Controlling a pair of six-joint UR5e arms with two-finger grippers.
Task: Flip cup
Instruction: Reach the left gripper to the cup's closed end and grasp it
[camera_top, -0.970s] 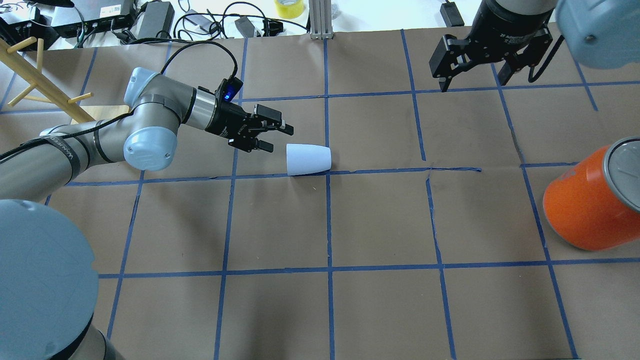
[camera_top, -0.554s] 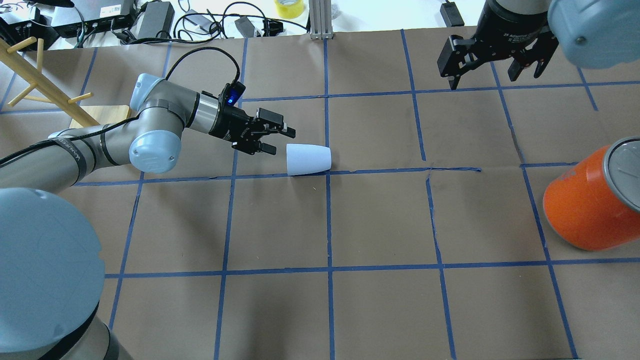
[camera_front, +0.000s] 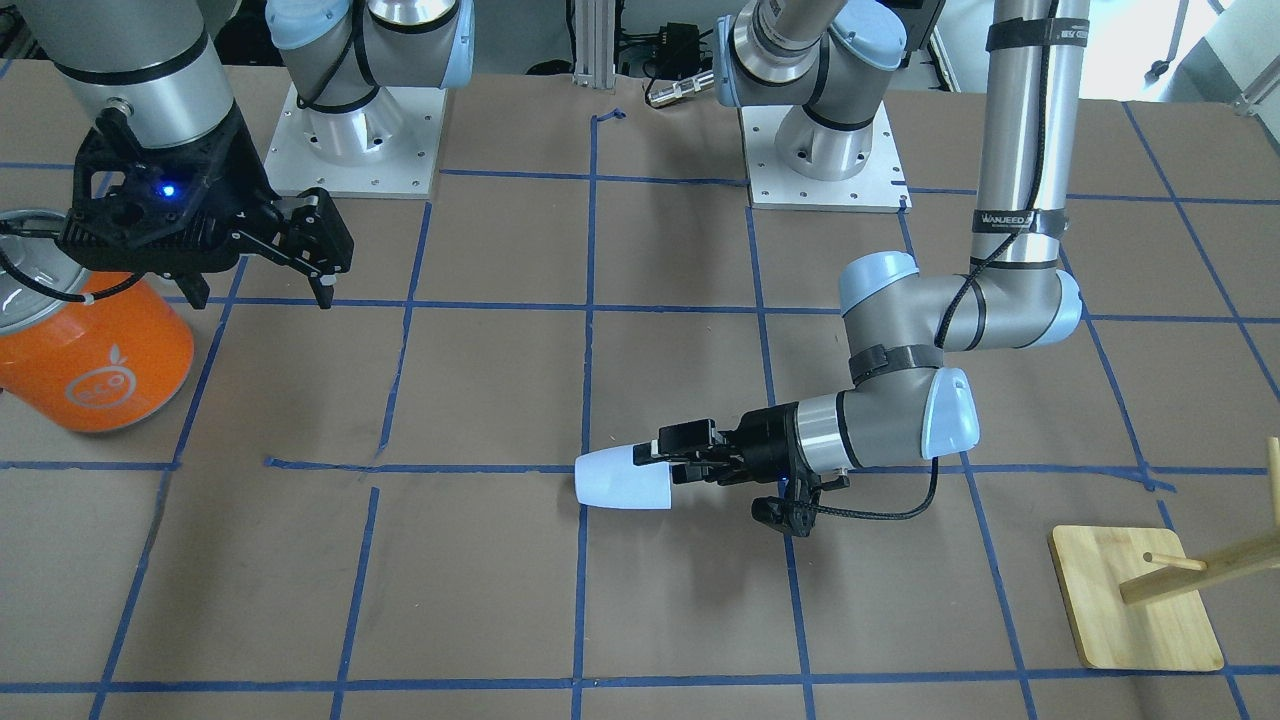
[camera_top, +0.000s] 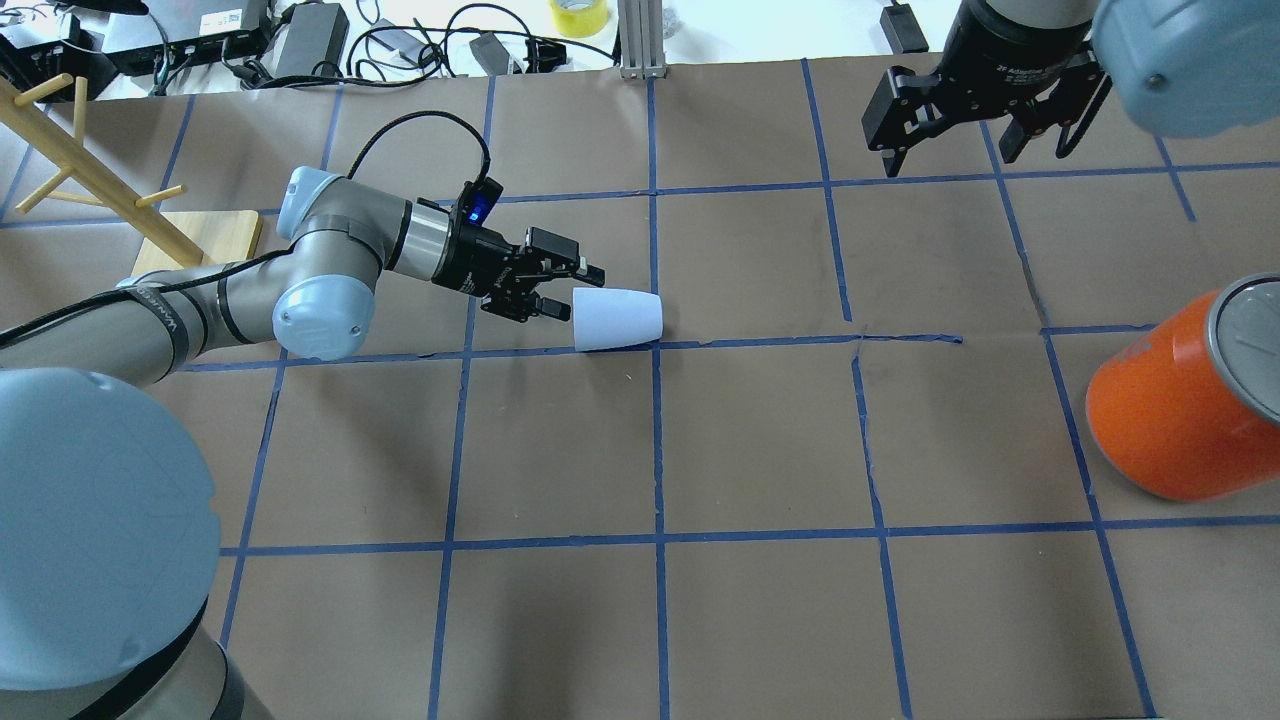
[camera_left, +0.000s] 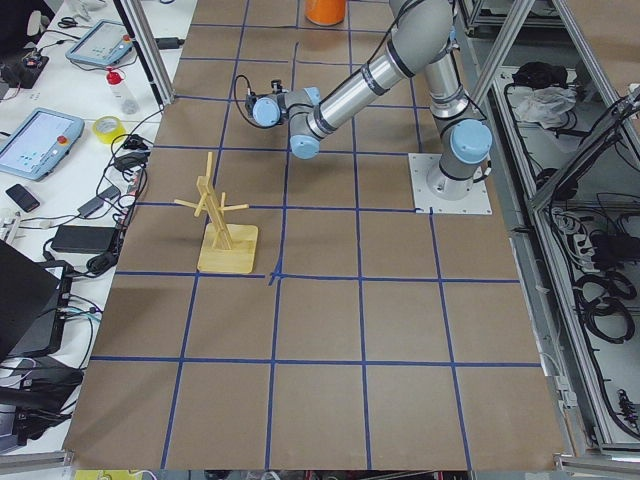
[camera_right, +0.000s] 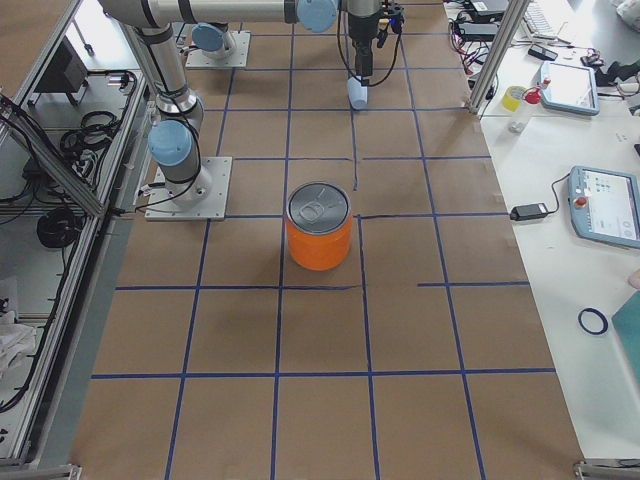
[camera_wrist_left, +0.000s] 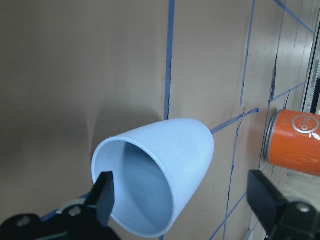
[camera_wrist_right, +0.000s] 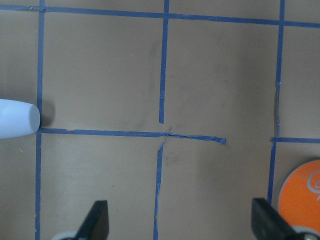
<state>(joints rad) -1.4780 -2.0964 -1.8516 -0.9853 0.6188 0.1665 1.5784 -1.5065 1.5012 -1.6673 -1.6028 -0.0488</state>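
Observation:
The pale blue-white cup (camera_top: 620, 320) lies on its side near the table's middle, with its open rim toward my left gripper (camera_top: 582, 290). It also shows in the front view (camera_front: 620, 481) and the left wrist view (camera_wrist_left: 165, 165). The left gripper (camera_front: 663, 462) is open, tilted down toward the table, right at the rim. In the left wrist view one finger (camera_wrist_left: 104, 197) sits in front of the cup's mouth and the other (camera_wrist_left: 262, 197) is outside its wall. My right gripper (camera_top: 950, 160) is open and empty, high over the far right of the table.
A big orange can (camera_top: 1170, 410) with a silver top stands at the right edge, below the right gripper in the front view (camera_front: 262, 295). A wooden peg stand (camera_top: 90, 170) on a square base is at the far left. Cables and boxes lie beyond the table's far edge.
My left gripper has moved right toward the cup and its fingers now reach the rim. The cup has not moved. The right gripper has shifted only slightly.

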